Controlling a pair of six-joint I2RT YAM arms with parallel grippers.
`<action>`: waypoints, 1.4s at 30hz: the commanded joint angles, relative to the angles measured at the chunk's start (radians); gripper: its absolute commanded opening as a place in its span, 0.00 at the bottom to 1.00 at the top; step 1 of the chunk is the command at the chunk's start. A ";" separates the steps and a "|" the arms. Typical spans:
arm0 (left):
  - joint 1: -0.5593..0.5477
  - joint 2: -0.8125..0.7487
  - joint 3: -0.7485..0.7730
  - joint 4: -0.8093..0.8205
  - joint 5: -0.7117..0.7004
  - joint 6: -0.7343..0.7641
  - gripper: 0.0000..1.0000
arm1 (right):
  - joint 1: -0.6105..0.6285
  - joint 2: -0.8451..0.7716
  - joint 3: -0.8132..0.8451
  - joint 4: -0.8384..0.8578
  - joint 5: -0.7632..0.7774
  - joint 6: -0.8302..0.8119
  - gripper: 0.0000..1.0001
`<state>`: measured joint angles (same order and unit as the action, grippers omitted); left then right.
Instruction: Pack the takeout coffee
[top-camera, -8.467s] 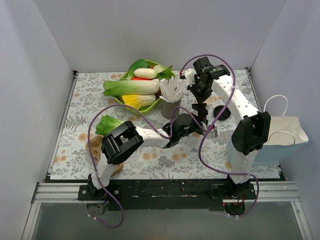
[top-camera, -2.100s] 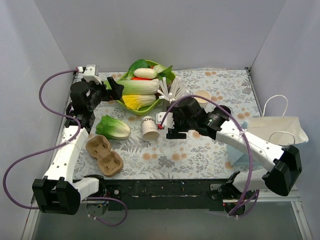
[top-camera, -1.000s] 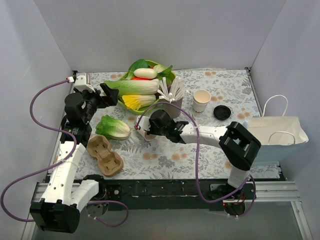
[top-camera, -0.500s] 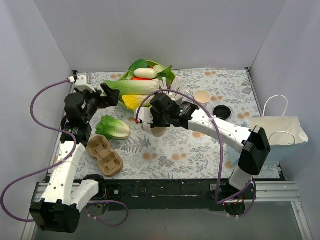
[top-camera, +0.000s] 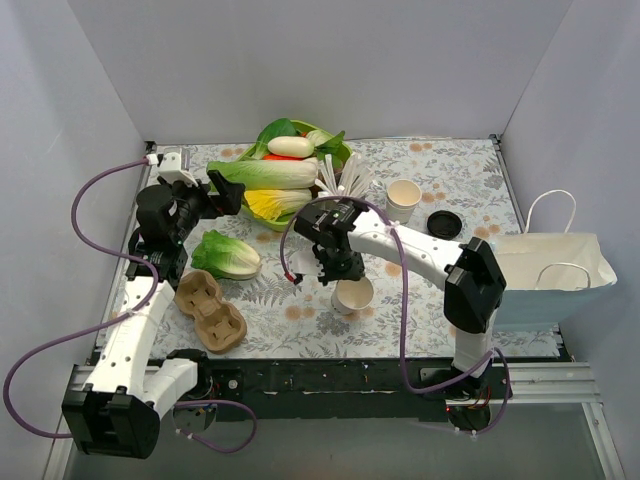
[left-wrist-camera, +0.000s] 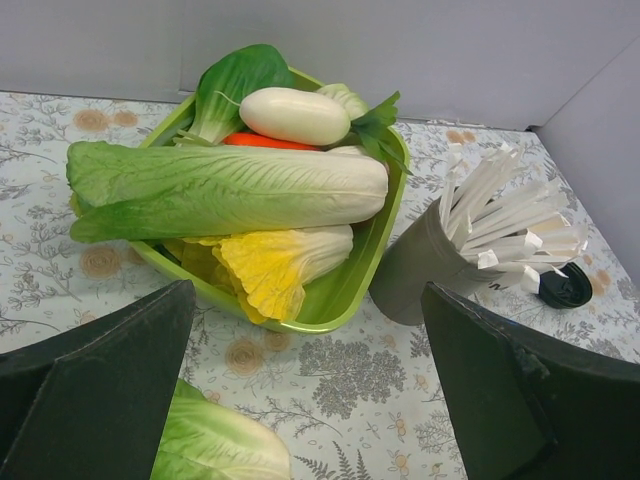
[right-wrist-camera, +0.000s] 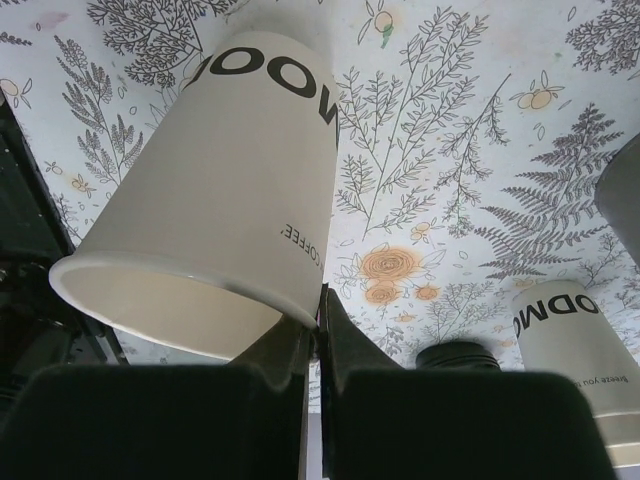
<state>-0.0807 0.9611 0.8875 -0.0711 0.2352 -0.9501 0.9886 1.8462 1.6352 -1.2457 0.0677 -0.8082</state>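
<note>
My right gripper is shut on the rim of a cream-white paper cup with dark lettering and holds it mouth-up over the middle of the mat. In the right wrist view the rim is pinched between my fingertips and the cup hangs above the mat. A second such cup stands at the back right, with a round black lid beside it; both show in the right wrist view, cup and lid. My left gripper is open and empty near the green tray.
A green tray holds vegetables. A grey cup of white straws stands beside it. A loose lettuce and a cardboard cup carrier lie at the left. A white paper bag stands at the right edge.
My right gripper has carried the paper cup from near the lettuce toward the front and right, turning it mouth-up. The left arm has moved far to the left and up.
</note>
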 joint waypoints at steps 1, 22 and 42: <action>-0.002 -0.002 -0.005 0.021 0.039 -0.004 0.98 | 0.001 0.031 0.080 -0.061 -0.023 -0.003 0.01; -0.002 0.068 0.071 0.014 0.059 0.008 0.98 | -0.253 -0.119 0.201 0.149 -0.189 0.147 0.45; -0.002 0.168 0.117 0.031 0.090 0.030 0.98 | -0.838 -0.288 -0.368 0.492 -0.100 0.222 0.32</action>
<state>-0.0807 1.1221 0.9649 -0.0563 0.3046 -0.9375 0.2047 1.5383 1.2793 -0.7990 -0.0410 -0.5549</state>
